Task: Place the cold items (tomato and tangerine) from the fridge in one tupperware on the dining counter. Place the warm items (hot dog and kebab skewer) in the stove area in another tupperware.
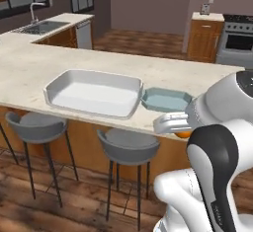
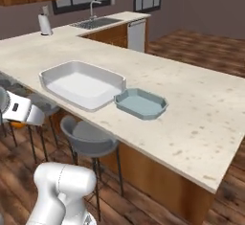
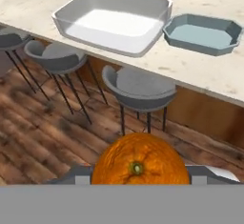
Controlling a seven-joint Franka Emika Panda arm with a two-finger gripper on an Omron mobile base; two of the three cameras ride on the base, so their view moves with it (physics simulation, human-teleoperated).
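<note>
Tool [image 3: 137,178] fingers are squeezed on the tangerine [image 3: 138,160], out over the floor beside the stools, short of the counter [image 1: 29,68]. It looks light, round, a bit soft and rolly, so hold its fat middle gently. The white tray [image 1: 94,93] sits ahead.

Pretty flat, even lighting all round, classic rendered look with no obvious single light source. The dining counter [image 1: 29,73] reads bright and a bit washed out, while the floor under the stools [image 2: 88,140] goes darker with only faint soft shadows. The white tray [image 3: 114,23] has a mild bright patch on its base. Everything's slightly soft and low-res, edges jaggy, no lens warping at the borders.
</note>
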